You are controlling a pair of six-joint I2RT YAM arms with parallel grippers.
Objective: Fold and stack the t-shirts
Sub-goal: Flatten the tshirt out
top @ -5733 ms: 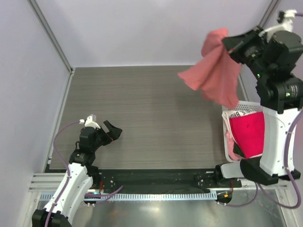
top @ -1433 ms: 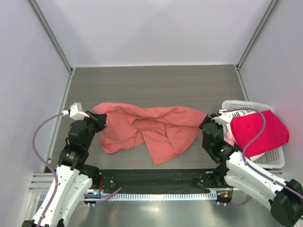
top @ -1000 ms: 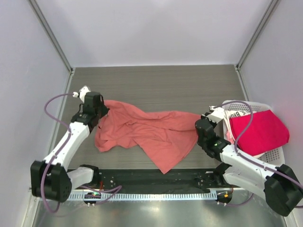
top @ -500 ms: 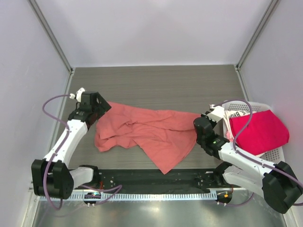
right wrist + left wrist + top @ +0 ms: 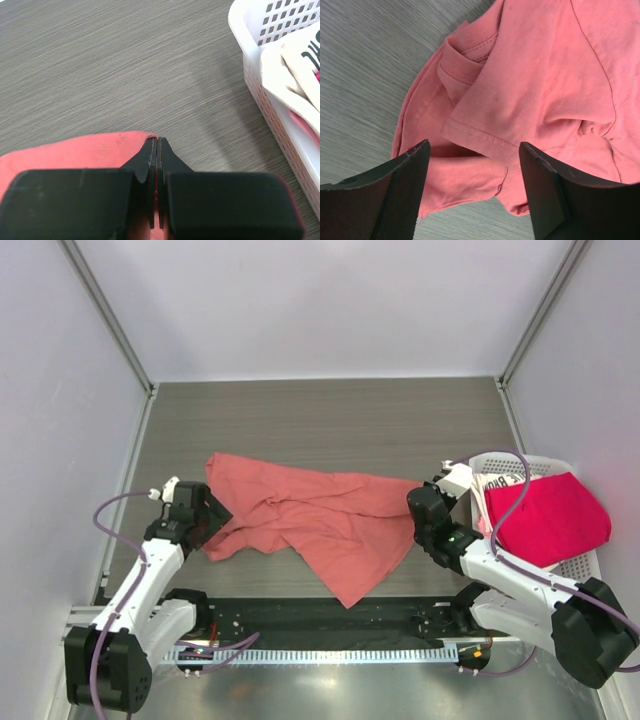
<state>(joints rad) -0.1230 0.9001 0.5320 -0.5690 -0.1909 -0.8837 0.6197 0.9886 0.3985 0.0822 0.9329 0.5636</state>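
On the counter, between the two arms, the salmon-coral t-shirt lies crumpled. One flap trails toward the near edge, and wrinkles run across its middle. The right tool is pinched tight on the shirt's right-hand edge, with only a thin rim of cloth between its fingers. The left tool gapes wide above the left side of the shirt, gripping nothing. A sleeve and hem are doubled under one another beneath it. The crimson-pink t-shirt and the white lettered t-shirt sit in the white lattice basket, just to the right of the right tool.

The shirt looks not yet flattened, so folding seems some way off. With nothing holding the left side, a pull from the right would likely drag the whole shirt toward the basket rather than stretch it. That shallow pinch could also slip off the hem. If the left tool closes where it hangs, it may catch both doubled layers and lock the tuck in.
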